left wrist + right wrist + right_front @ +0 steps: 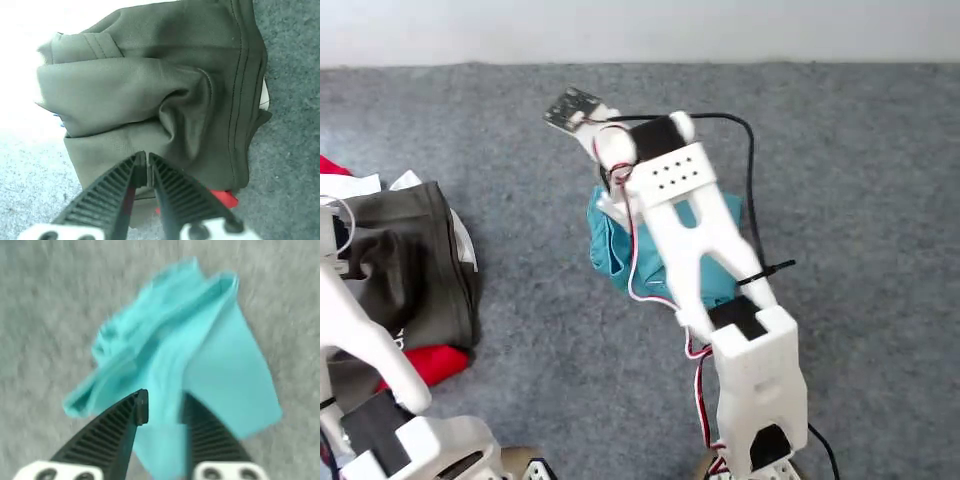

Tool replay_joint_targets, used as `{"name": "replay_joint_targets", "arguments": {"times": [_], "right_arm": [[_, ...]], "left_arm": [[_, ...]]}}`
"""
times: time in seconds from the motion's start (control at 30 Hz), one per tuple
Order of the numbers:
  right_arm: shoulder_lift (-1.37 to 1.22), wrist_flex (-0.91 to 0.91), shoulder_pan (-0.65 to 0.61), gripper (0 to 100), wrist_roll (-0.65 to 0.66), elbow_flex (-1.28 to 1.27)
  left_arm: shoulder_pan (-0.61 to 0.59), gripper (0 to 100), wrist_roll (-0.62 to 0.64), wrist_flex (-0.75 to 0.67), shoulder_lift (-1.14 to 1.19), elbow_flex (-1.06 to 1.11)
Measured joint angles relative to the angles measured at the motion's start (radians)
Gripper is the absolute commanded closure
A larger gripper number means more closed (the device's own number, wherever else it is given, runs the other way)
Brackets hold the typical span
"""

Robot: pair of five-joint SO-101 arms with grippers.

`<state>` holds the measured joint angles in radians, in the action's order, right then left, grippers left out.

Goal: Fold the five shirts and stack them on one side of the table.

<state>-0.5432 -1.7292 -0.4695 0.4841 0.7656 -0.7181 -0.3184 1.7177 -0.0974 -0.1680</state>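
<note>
Right gripper (164, 405) closes above the teal shirt (225, 370) (mid-table); left gripper (147, 167), jaws together, sits over the olive shirt (150, 85) at left.

Overhead and close right wrist views share teal shirt (612, 256) (220, 370).

Grey carpeted table (880, 200) bears a bunched teal shirt (610, 255) centrally and a shirt pile (410, 250) leftward

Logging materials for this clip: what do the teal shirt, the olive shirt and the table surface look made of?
The teal shirt: soft, thin matte cloth, likely knit; it bunches in loose folds. The olive shirt: smooth matte fabric, probably cotton, with stitched seams and deep creases. The table surface: grey felt-like covering, judging by its fuzzy, mottled texture.
</note>
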Motion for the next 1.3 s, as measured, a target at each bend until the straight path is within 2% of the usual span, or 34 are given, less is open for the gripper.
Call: {"name": "replay_joint_targets", "arguments": {"times": [0.27, 0.43, 0.57, 0.8, 0.9, 1.07, 1.3], "right_arm": [[-0.086, -0.025, 0.192, 99.0, 0.023, 0.008], [-0.158, -0.025, 0.203, 99.0, 0.025, 0.008], [-0.212, -0.025, 0.112, 99.0, -0.002, 0.008], [-0.270, -0.025, -0.199, 99.0, -0.054, 0.028], [-0.261, -0.025, -0.275, 99.0, -0.054, 0.094], [-0.166, -0.025, -0.242, 99.0, -0.054, 0.124], [-0.008, -0.025, -0.035, 99.0, -0.054, -0.066]], "left_arm": [[0.000, 98, 0.000, 0.000, -0.003, 0.000], [0.000, 98, 0.000, 0.000, -0.081, 0.000], [0.000, 98, 0.000, 0.000, -0.147, 0.000], [0.000, 98, 0.000, 0.000, -0.198, 0.000], [0.000, 98, 0.000, 0.012, -0.198, 0.000], [0.000, 98, 0.000, 0.017, -0.198, 0.000], [0.000, 98, 0.000, 0.017, -0.203, 0.000]]}}
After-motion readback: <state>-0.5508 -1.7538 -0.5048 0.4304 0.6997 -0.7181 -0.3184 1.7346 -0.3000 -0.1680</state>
